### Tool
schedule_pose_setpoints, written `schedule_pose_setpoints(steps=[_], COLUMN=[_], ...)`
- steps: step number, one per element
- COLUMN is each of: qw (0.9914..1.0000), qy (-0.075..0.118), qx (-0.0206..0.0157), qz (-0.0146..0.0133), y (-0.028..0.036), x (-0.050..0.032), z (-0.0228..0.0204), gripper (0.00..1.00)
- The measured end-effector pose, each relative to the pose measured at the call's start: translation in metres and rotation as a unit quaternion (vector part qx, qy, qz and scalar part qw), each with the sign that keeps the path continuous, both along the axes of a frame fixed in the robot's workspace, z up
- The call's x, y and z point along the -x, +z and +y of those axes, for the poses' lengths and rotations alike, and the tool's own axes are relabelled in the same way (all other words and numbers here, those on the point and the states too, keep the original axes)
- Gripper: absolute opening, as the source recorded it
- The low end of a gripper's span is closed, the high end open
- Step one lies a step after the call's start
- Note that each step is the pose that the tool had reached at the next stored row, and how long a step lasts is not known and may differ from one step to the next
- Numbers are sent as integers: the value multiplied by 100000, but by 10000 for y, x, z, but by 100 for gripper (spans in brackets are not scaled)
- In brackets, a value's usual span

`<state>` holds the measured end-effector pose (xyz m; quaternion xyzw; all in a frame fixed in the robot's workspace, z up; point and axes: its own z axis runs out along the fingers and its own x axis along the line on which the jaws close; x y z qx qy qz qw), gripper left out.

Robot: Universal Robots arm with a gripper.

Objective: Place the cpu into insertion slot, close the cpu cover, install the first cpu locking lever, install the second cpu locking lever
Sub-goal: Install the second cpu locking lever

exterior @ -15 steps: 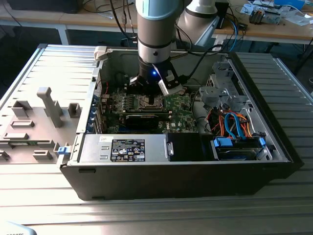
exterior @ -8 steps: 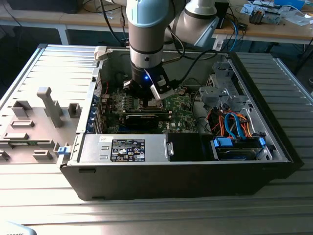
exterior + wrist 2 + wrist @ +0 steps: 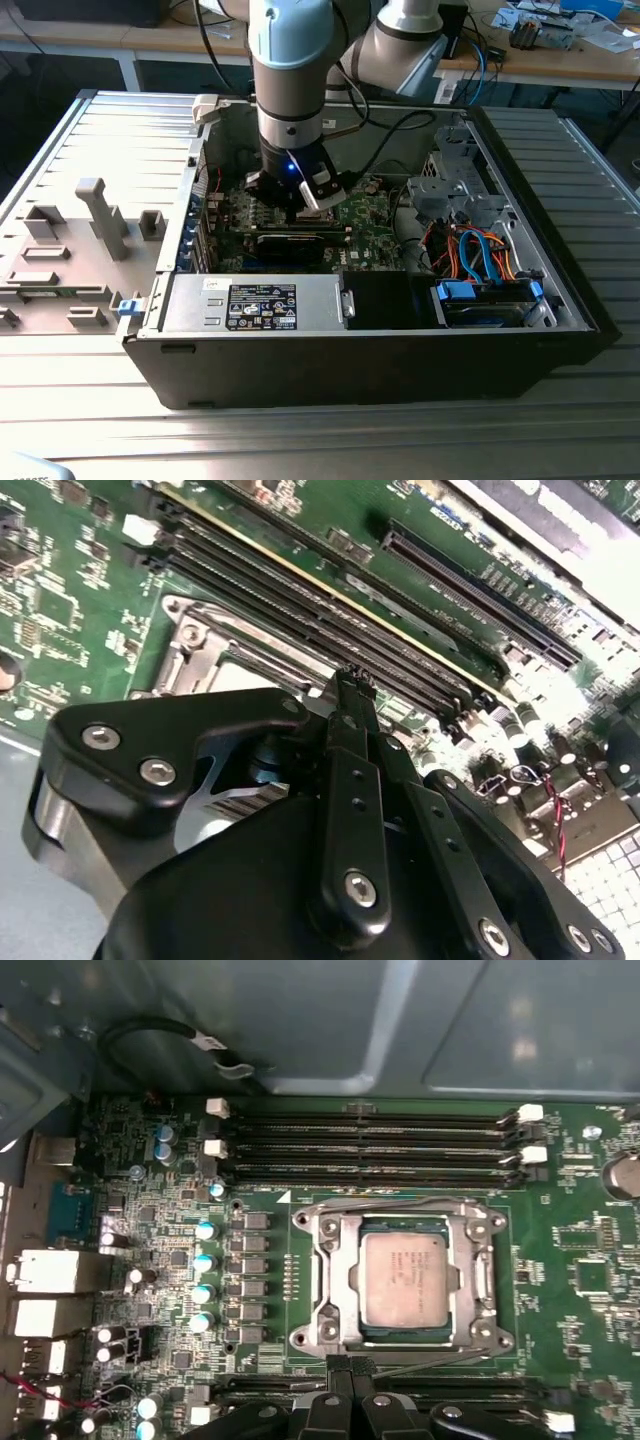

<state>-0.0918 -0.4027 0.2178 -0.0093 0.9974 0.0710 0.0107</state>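
Silver-grey cpu (image 3: 403, 1278) already sits in its socket, cpu cover (image 3: 330, 1270) framing it – thin springy metal, so push its edge; your gripper (image 3: 352, 1368) looks pinched together, holding nothing, I think

The cpu (image 3: 403, 1278) sits in the socket under the cover (image 3: 330, 1275); gripper (image 3: 352, 1372) at 6 o'clock of it.

Arm (image 3: 290, 60): pale blue-grey cylindrical joint caps, silver tube, centre top of the exterior view. Blue light at the wrist. Black cable loops alongside. Gripper (image 3: 350, 695): matte black linkage bars, silver screw heads, in the second wrist view.
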Motion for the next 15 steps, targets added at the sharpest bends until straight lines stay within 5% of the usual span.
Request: schedule_pose_setpoints(steps=[8,15], qw=[99998,99954], qy=[582,2962], qx=[-143,-667], qz=[3,2], y=[-97,-118], x=[78,94], z=[0,3], gripper=[11,11])
